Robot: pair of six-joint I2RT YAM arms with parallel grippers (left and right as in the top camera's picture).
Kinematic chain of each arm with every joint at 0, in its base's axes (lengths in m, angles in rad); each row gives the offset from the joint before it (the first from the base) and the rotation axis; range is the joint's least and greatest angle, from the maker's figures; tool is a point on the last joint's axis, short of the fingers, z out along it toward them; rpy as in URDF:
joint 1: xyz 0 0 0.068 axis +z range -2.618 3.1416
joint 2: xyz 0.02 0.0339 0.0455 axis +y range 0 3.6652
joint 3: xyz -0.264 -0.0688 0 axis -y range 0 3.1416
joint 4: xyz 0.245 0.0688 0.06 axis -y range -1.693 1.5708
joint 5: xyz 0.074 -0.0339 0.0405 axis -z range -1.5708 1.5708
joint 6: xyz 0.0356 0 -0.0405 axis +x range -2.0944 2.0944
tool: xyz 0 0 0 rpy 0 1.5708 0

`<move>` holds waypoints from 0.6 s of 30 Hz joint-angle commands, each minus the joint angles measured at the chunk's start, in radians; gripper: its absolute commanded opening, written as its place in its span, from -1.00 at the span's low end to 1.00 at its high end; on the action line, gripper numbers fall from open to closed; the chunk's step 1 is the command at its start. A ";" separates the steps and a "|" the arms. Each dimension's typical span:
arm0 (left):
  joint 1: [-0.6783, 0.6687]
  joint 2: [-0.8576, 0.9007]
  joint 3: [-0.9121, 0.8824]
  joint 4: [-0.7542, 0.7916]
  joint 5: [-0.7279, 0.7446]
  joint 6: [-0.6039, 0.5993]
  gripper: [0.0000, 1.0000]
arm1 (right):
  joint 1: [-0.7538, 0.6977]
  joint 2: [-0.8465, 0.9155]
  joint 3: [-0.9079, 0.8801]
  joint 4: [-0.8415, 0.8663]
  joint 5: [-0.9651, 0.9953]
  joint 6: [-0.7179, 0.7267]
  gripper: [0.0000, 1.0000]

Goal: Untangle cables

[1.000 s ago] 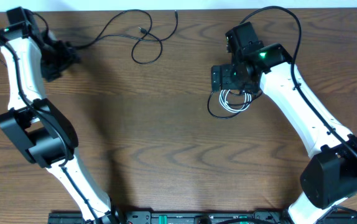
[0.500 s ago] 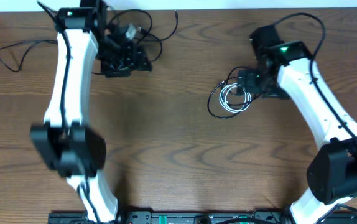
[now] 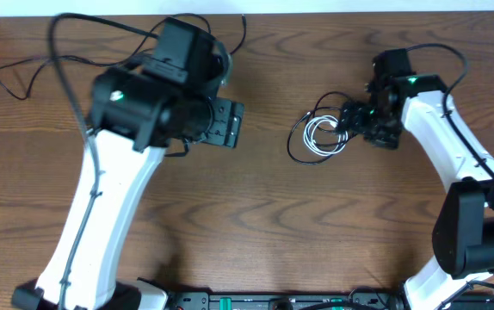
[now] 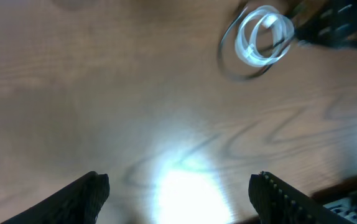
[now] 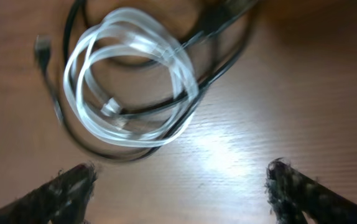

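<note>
A coiled white cable (image 3: 320,134) lies on the wooden table with a black cable (image 3: 297,148) looped around it. Both show in the right wrist view, the white coil (image 5: 129,102) and the black cable (image 5: 63,118), and blurred in the left wrist view (image 4: 264,35). My right gripper (image 3: 356,120) is open and empty just right of the coil. My left gripper (image 3: 230,123) is open and empty over bare table, left of the bundle. Another black cable (image 3: 23,69) lies at the far left, and one (image 3: 240,33) runs along the back edge behind the left arm.
The left arm (image 3: 135,112) spans the table's left half and hides part of the back cable. The table's back edge meets a white wall (image 3: 316,7). A black rail (image 3: 273,301) runs along the front edge.
My left arm has swung from the far back left toward the table's middle, its gripper now open over bare wood. My right gripper has shifted right, off the coil.
</note>
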 commanded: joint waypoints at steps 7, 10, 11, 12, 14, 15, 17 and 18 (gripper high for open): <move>-0.002 0.021 -0.412 0.235 -0.043 -0.145 0.84 | 0.039 0.004 -0.148 0.181 -0.013 0.104 -0.25; -0.002 0.023 -0.531 0.319 -0.043 -0.261 1.00 | 0.039 0.004 -0.187 0.226 -0.015 0.130 -0.28; -0.002 0.023 -0.571 0.347 -0.043 -0.287 0.99 | 0.040 0.004 -0.200 0.246 -0.014 0.132 -0.27; -0.002 0.023 -0.602 0.373 -0.043 -0.306 0.99 | 0.041 0.004 -0.207 0.260 -0.014 0.132 -0.28; -0.002 0.023 -0.644 0.412 -0.043 -0.360 0.99 | 0.044 0.004 -0.213 0.280 -0.014 0.132 -0.28; -0.002 0.023 -0.659 0.427 -0.042 -0.390 0.98 | 0.044 0.004 -0.214 0.288 -0.014 0.132 -0.27; -0.002 0.023 -0.694 0.460 -0.043 -0.473 0.99 | 0.044 0.004 -0.214 0.302 -0.007 0.132 -0.32; -0.002 0.023 -0.708 0.479 -0.043 -0.497 0.99 | 0.044 0.004 -0.214 0.306 0.007 0.135 -0.35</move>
